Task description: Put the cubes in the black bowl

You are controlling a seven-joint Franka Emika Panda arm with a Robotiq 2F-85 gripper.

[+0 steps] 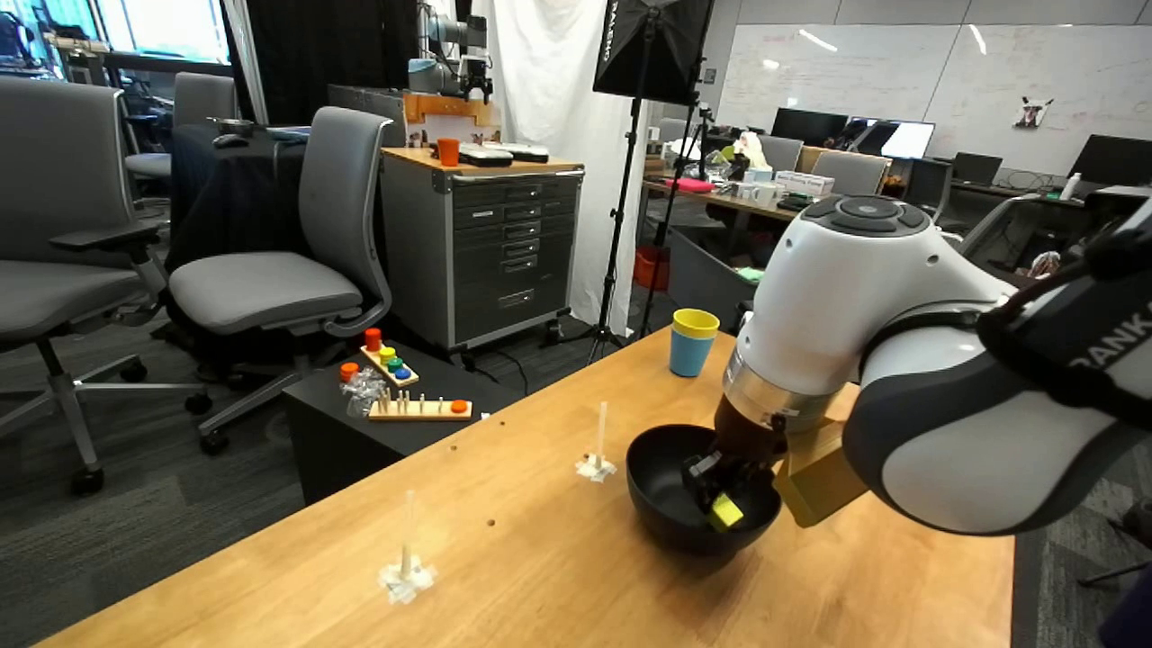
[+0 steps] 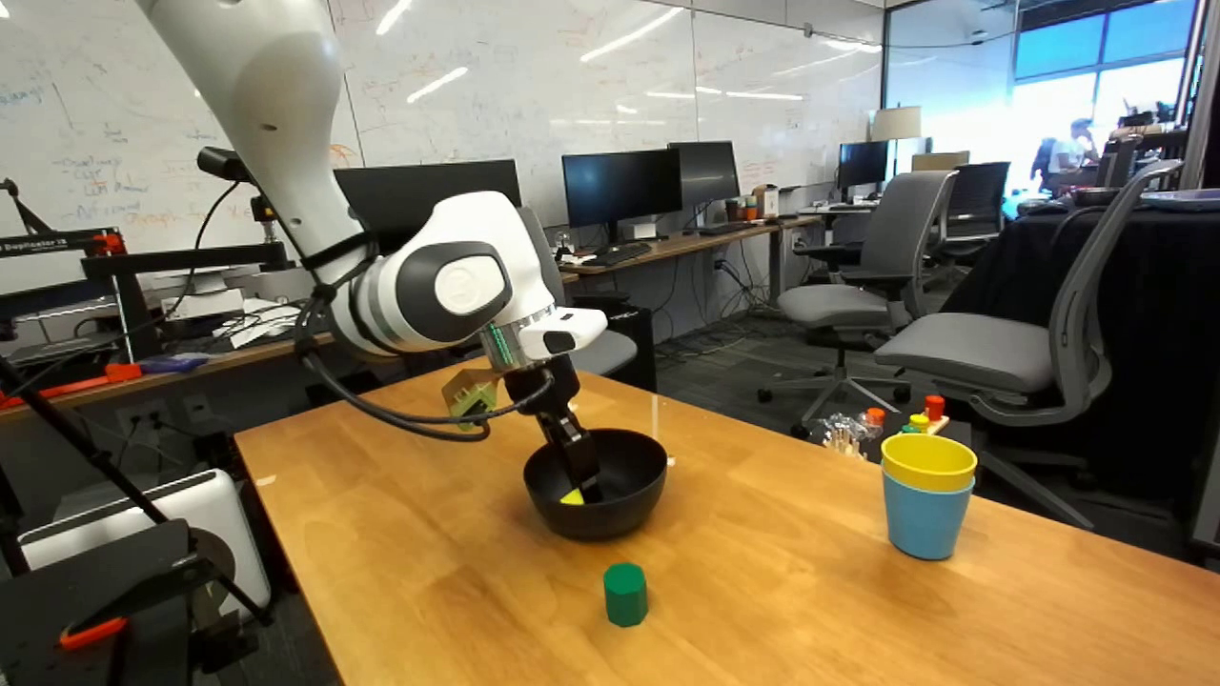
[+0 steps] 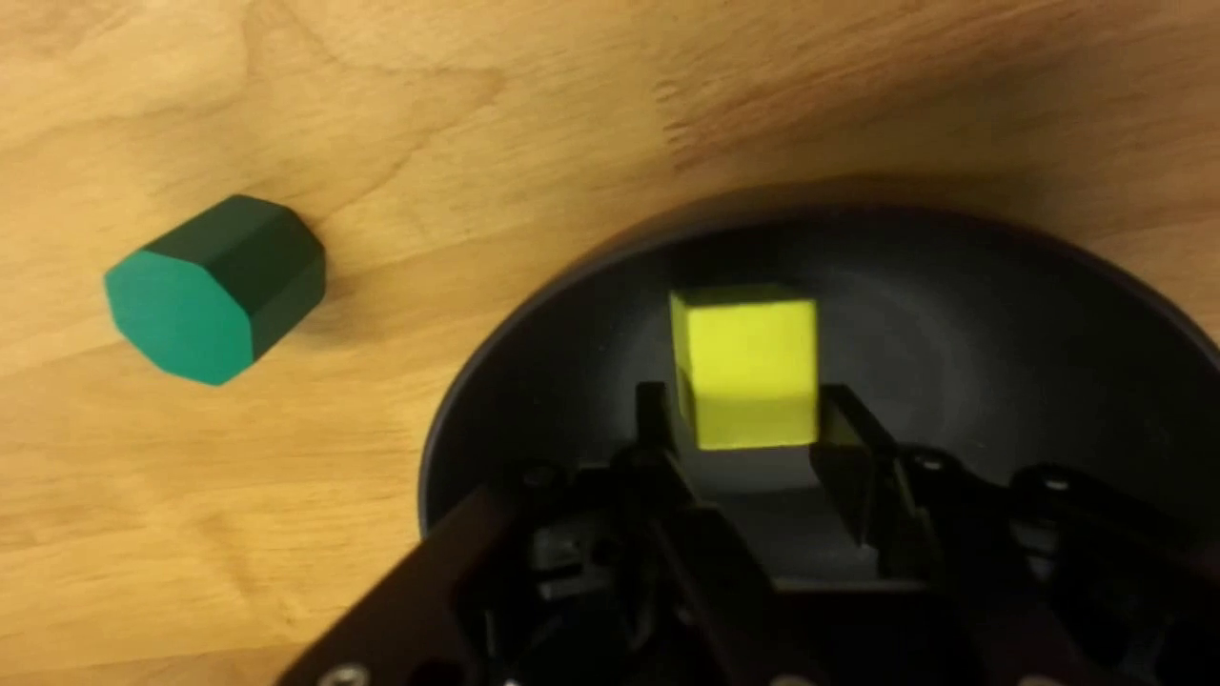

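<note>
The black bowl point(image 1: 661, 522) stands on the wooden table in both exterior views point(image 2: 610, 519) and fills much of the wrist view point(image 3: 1010, 343). My gripper point(image 1: 717, 490) reaches down into it. The yellow cube point(image 3: 755, 372) is inside the bowl, between my fingertips point(image 3: 743, 393). A small gap shows at the left finger, and the cube is close to or touching the right one. The gripper looks open around the cube. The cube also shows in both exterior views point(image 1: 725, 511) point(image 2: 572, 497). The dark green block point(image 2: 625, 595) point(image 3: 214, 295) stands on the table beside the bowl.
A light blue cup with a yellow cup nested in it point(image 1: 692, 351) stands on the table, also in an exterior view point(image 2: 926, 514). A thin upright peg is taped to the table near the bowl, with another point(image 1: 407, 540) farther along.
</note>
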